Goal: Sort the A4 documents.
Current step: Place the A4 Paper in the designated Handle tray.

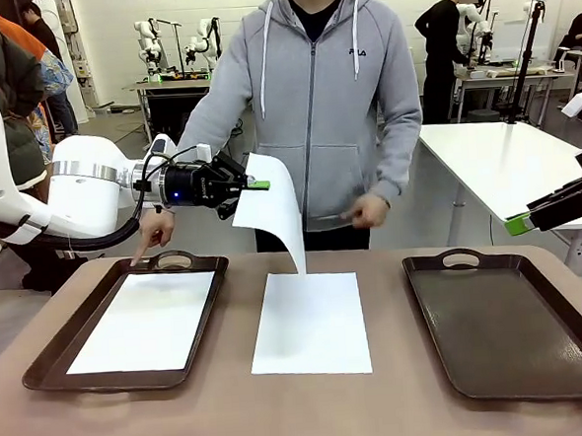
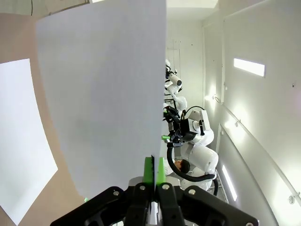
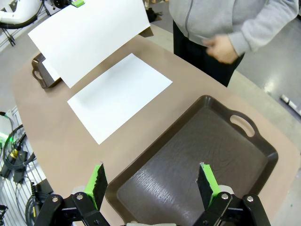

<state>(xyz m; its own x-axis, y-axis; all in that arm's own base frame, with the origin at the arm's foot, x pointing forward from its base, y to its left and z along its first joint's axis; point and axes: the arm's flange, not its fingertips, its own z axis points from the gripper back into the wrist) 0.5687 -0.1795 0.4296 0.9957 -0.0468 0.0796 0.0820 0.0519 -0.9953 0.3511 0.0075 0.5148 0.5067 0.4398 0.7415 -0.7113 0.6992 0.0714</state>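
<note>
Pinching one A4 sheet (image 1: 270,204) near its top, the left tool (image 1: 259,184) has its green pads pressed together on the paper, which hangs curved above the middle of the table (image 1: 283,416), toward the far edge. A second sheet (image 1: 312,320) lies flat at the table's centre. A third sheet (image 1: 149,321) lies inside the left tray (image 1: 43,367). The right tool (image 3: 153,181) is spread wide above the right tray (image 3: 188,155).
</note>
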